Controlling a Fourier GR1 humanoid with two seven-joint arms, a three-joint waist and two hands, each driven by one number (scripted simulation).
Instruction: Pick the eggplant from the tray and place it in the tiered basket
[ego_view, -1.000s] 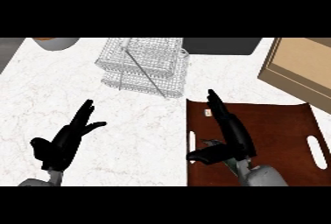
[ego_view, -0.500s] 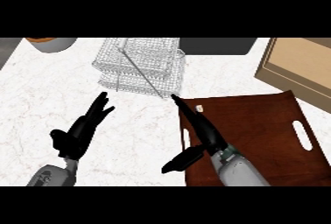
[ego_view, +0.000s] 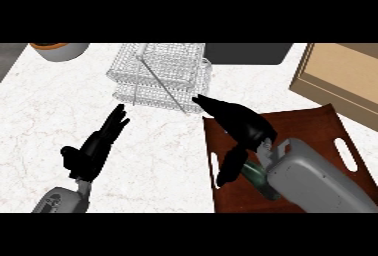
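The brown tray lies at the right of the white counter. Only a dark green sliver of the eggplant shows on it; my right forearm covers the remainder. My right hand hovers over the tray's far left corner. Its fingers are straight and point at the near right corner of the wire tiered basket, and its thumb hangs down. Nothing is curled in it. My left hand rests open on the counter, left of the tray and in front of the basket.
A grey bowl with an orange rim stands at the far left. A dark slab lies behind the basket. A tan box occupies the far right corner, just beyond the tray.
My right hand has swung left and away from me, from over the tray's left part to its far left corner by the basket. The eggplant's end now shows under the forearm. The left hand moved right and slightly away from me.
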